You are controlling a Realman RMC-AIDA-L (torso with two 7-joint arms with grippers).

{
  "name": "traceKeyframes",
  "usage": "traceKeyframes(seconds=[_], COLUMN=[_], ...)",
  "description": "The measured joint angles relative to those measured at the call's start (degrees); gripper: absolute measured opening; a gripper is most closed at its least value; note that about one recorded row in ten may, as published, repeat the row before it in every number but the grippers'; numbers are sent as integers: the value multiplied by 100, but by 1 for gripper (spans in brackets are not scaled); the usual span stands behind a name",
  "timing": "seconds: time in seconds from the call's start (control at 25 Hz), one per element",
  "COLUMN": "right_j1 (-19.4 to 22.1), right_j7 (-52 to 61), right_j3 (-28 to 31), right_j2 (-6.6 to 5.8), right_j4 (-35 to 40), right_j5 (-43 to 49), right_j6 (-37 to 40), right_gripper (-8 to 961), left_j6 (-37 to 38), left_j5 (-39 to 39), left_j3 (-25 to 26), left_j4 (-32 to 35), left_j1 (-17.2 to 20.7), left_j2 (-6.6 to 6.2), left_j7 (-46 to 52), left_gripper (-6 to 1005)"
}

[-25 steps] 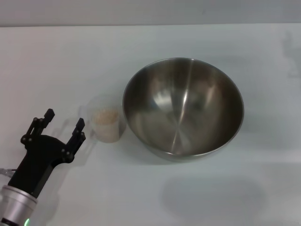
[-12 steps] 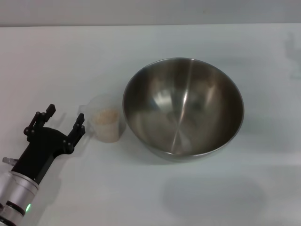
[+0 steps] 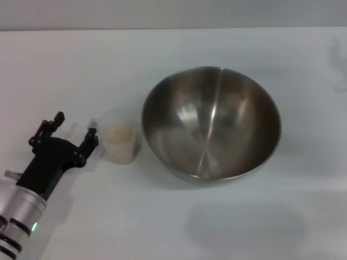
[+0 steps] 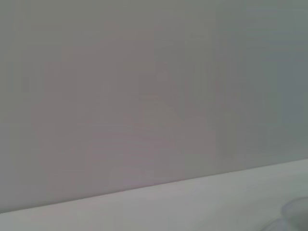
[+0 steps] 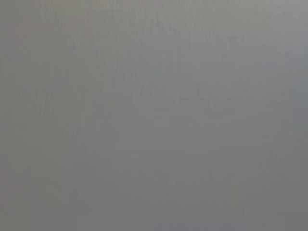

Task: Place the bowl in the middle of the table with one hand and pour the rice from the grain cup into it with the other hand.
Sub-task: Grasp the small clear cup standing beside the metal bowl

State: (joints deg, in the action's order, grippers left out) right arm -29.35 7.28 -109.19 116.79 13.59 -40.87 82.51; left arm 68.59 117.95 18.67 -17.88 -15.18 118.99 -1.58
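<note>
Grain cup (image 3: 120, 142) stands upright beside the bowl (image 3: 211, 123), left gripper (image 3: 75, 129) jaws open, empty, beside it

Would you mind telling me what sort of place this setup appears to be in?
Most likely a lab or test bench staged for a kitchen-style task. A plain white table holds only a steel bowl and a grain cup of rice. The left gripper, open, is beside the cup, with a bare wall behind.
</note>
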Motion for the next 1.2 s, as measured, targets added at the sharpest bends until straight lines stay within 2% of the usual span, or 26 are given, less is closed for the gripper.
traceKeyframes(seconds=[0.6,1.04,1.2], right_j1=[-2,-9,-9], right_j7=[1,2,2], right_j3=[3,3,3], right_j2=[2,2,2], right_j4=[21,20,21], right_j5=[0,0,0], right_j6=[2,2,2], right_gripper=[478,478,477], left_j6=[-169,-356,-353], left_j5=[-1,-1,0], left_j3=[165,164,163], left_j4=[-50,-154,-207], left_j1=[-100,-204,-209], left_j2=[11,20,19], left_j7=[6,16,-5], left_gripper=[627,156,79])
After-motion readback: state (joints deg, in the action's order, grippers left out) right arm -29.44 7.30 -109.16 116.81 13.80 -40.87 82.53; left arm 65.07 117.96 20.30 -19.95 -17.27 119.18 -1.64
